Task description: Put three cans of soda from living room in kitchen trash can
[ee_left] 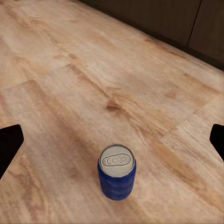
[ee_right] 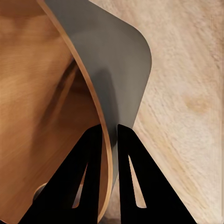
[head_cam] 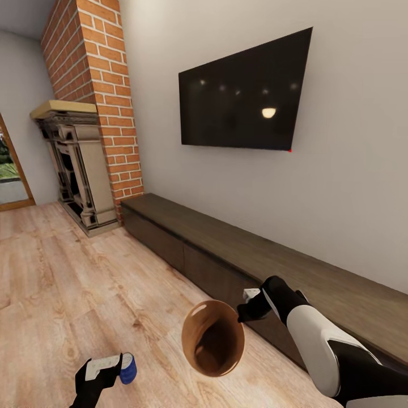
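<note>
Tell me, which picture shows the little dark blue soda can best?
The left wrist view: the dark blue cylindrical soda can stands whole there, grey top facing the camera. The head view shows it small, partly behind the left gripper.

The blue soda can (ee_left: 116,179) has a matt metal top, the floor (head_cam: 68,283) grained wood, the fireplace (head_cam: 107,85) rough brick.

Open floor (ee_left: 93,79) around blue can (ee_left: 116,173)
</note>
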